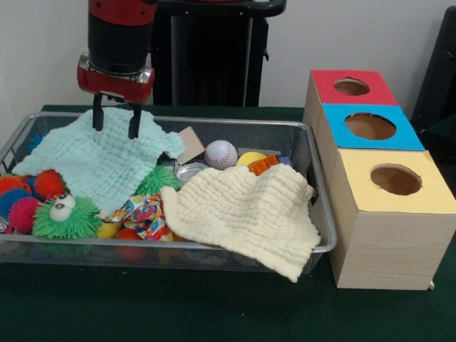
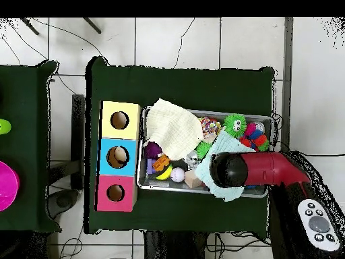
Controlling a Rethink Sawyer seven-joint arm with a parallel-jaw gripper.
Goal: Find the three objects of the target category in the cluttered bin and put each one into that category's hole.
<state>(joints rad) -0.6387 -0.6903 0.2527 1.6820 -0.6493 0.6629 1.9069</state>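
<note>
The gripper hangs over the far left part of the bin, its two dark fingers pointing down and set apart, nothing between them. The tips are at the far edge of a mint cloth; whether they touch it I cannot tell. In the overhead view the arm reaches in from the right, its head over that same mint cloth, and hides the gripper.

The bin sits on the green desk. A cream cloth covers its near right part and droops over the front rim. Between the cloths lie a baseball, a yellow rounded thing with an orange piece just beside it, a tan block, a shiny round lid and a bright patterned toy. At the left are a green spiky ball with an eye, a pink spiky ball and a red spiky ball.

No soft toy animal shows clearly; the yellow thing may be one, but too little of it shows to tell.

Right of the bin stand three wooden boxes in a row, touching: the red box farthest, then the blue box, then the yellow box nearest. The hole in the red box is round and dark inside.
</note>
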